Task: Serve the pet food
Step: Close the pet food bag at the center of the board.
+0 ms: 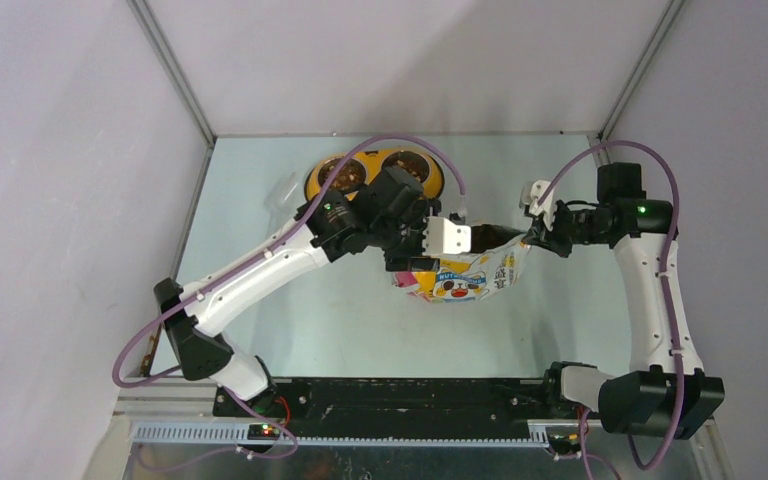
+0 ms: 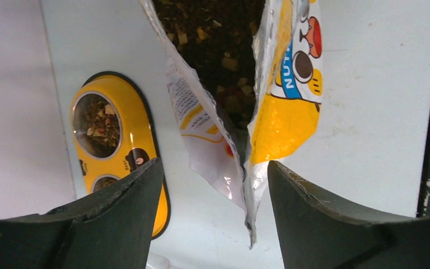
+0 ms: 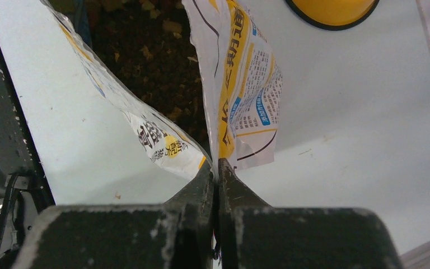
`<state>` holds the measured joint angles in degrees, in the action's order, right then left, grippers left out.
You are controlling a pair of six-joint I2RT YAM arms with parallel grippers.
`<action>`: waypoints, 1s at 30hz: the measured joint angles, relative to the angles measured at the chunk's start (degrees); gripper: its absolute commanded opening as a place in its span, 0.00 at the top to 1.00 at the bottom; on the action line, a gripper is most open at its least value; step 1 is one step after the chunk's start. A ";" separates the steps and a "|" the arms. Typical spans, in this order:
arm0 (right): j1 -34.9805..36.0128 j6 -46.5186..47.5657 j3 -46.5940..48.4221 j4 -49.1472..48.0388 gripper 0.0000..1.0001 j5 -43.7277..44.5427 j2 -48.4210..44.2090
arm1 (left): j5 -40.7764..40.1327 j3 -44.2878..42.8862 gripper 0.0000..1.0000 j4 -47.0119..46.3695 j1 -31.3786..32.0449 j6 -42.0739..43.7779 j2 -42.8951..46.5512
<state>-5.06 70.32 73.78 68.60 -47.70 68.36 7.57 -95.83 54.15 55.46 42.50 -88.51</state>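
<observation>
We see the foil bag (image 1: 465,278) standing near the middle of the table (image 1: 310,320), between the two arms, with its cartoon face turned toward the near edge. Its mouth is open at the top, and the brown pet food (image 2: 218,33) fills the dark inside of the bag.

The right gripper (image 1: 532,235) reaches in from the right. In its own wrist view the two fingers are pressed together on the right edge of the bag's mouth, so the right gripper (image 3: 217,165) is clenched on the foil. From that pinch the two walls of the bag (image 3: 246,84) spread apart, with pet food (image 3: 145,50) showing between them.

The left gripper (image 1: 472,238) comes across from the left and hangs over the left end of the bag's mouth. In the left wrist view its fingers stand wide apart, and the left gripper (image 2: 214,165) is released. The folded edge of the bag (image 2: 283,112) hangs in the gap, close to one finger. We cannot tell whether it touches that finger.

The yellow double bowl (image 1: 380,157) sits at the far side of the table, beyond the left gripper and apart from the bag. Some pet food (image 2: 101,120) already lies in both steel cups of the bowl (image 2: 140,123). A yellow part of the bowl (image 3: 330,8) also shows at the top of the right wrist view.
</observation>
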 measured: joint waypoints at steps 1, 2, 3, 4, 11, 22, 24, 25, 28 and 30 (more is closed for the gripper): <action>-0.20 -0.09 0.02 0.11 1.00 -0.26 0.15 | -0.74 -0.09 0.26 -0.44 0.37 -0.02 -0.02; -0.33 -0.26 0.02 0.13 1.00 -0.46 0.24 | -1.46 -0.15 0.26 -0.72 0.63 -0.04 -0.04; -0.46 -0.42 0.07 0.17 1.00 -0.61 0.33 | -1.95 -0.17 0.26 -1.09 0.92 -0.04 -0.11; -0.55 -0.55 0.11 0.24 1.00 -0.70 0.39 | -2.49 -0.17 0.26 -1.36 1.20 -0.04 -0.22; -1.14 -2.03 0.52 0.55 1.00 -1.55 1.11 | -4.63 -0.17 0.43 -2.69 3.72 -0.04 -1.99; -2.69 -3.04 2.73 2.56 1.00 -3.17 4.55 | -7.61 0.02 1.00 -3.37 6.32 0.13 -3.39; -2.97 -3.04 2.78 2.84 1.00 -3.48 4.72 | -8.15 0.59 1.00 -3.58 6.58 0.13 -3.39; -3.04 -2.99 2.78 2.95 1.00 -3.56 4.72 | -8.39 0.72 1.00 -3.67 6.64 0.11 -3.39; -3.10 -2.82 2.78 3.17 1.00 -3.63 4.74 | -8.94 1.44 1.00 -4.13 6.67 0.07 -3.30; -3.17 -2.32 2.78 3.50 1.00 -3.65 4.74 | -8.68 1.99 1.00 -4.44 6.23 0.02 -3.10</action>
<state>-8.23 68.01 76.55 72.10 -51.35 73.10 -1.10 -93.84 49.71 61.69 42.52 -91.61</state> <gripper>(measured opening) 0.016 0.010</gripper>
